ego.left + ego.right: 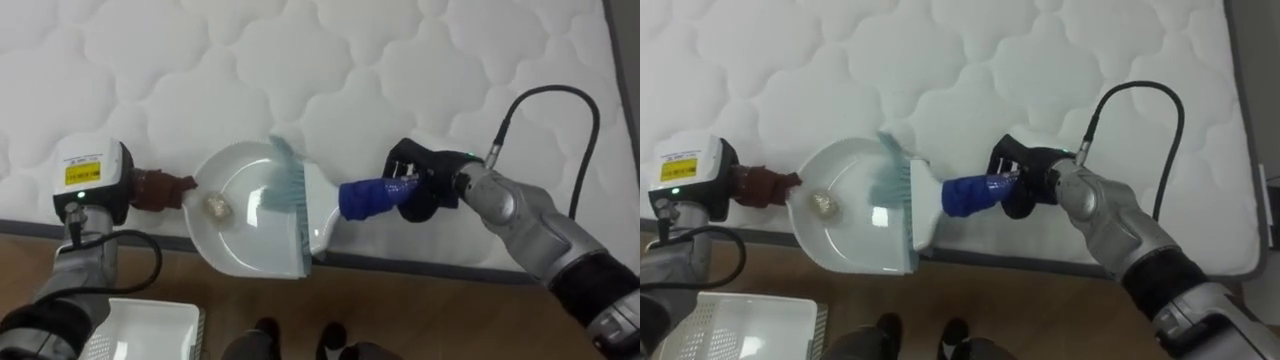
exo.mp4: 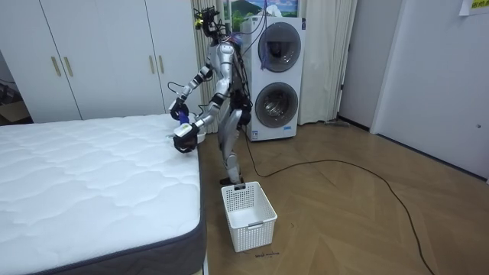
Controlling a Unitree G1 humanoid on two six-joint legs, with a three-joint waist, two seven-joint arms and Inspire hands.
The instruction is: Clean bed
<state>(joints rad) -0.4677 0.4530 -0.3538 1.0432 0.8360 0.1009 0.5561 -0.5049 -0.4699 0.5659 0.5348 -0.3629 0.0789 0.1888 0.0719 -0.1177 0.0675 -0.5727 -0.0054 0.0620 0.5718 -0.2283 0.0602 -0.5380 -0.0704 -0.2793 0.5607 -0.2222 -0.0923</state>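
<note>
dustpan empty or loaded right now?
Loaded: one small crumpled wad lies inside the white dustpan, toward its handle end. The bristles of the brush are at the pan's open front edge, a gap away from the wad.

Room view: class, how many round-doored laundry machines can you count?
2. The upper machine sits stacked directly on the lower machine, near the top middle of the room view. None seems hidden.

We see a white bed [image 1: 400, 60] with a bumpy top. A white dustpan [image 1: 250, 245] sits at its edge. A white basket [image 2: 256, 233] stands on the wood floor [image 2: 344, 206].
</note>
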